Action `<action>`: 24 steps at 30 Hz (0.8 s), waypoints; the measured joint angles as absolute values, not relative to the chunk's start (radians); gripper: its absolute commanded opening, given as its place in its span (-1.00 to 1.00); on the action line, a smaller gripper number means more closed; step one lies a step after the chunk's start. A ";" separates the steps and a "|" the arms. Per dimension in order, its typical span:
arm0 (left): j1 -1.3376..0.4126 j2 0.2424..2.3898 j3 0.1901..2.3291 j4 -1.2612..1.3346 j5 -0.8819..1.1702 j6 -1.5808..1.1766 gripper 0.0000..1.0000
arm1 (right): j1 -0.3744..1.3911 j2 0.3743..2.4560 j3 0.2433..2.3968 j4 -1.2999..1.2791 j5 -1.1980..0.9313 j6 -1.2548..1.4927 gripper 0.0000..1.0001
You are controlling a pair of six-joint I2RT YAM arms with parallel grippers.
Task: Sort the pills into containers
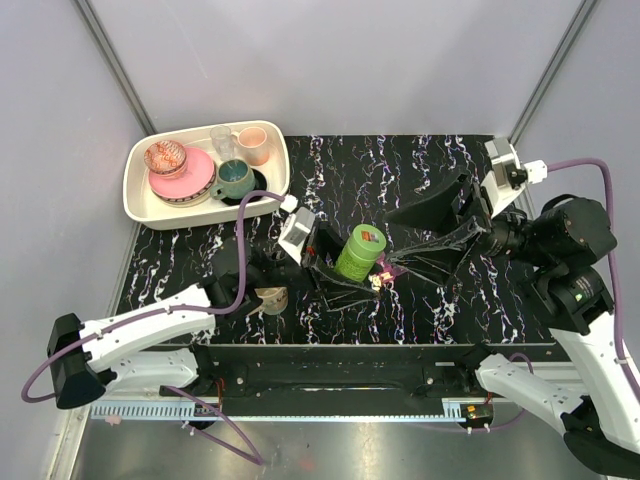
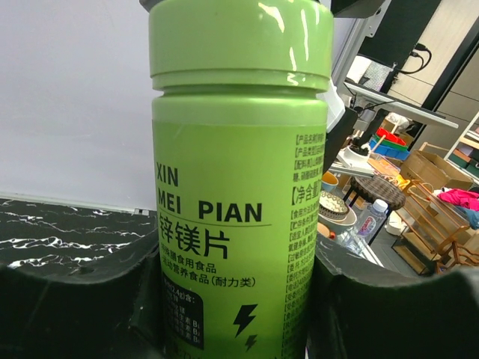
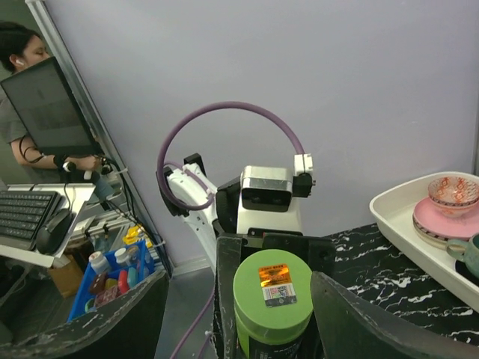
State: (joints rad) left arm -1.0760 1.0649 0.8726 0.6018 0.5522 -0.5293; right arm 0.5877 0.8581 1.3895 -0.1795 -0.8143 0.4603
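Bottle [image 1: 358,255], lime-green plastic cylinder, stands upright clamped in our left gripper [image 1: 336,271]; its cap [image 3: 253,298] sits ahead between the spread fingers [image 3: 361,323] of our right gripper [image 1: 394,243].

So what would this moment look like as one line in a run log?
left tool: shut on green bottle, upright | right tool: open, facing the cap | stage: cap on, unopened

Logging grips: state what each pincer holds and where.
Left pincer grips the bottle by its sides, below the cap. Right pincer holds nothing: open, flanking the cap.
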 measured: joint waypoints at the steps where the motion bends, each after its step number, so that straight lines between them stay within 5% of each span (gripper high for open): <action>1: -1.076 1.069 0.873 0.601 0.554 -0.530 -1.00 | 0.588 0.858 1.386 -0.176 -0.819 0.461 0.60; 24: -1.076 1.118 0.916 0.608 0.569 -0.546 -1.00 | 0.587 0.875 1.353 -0.231 -0.802 0.414 0.36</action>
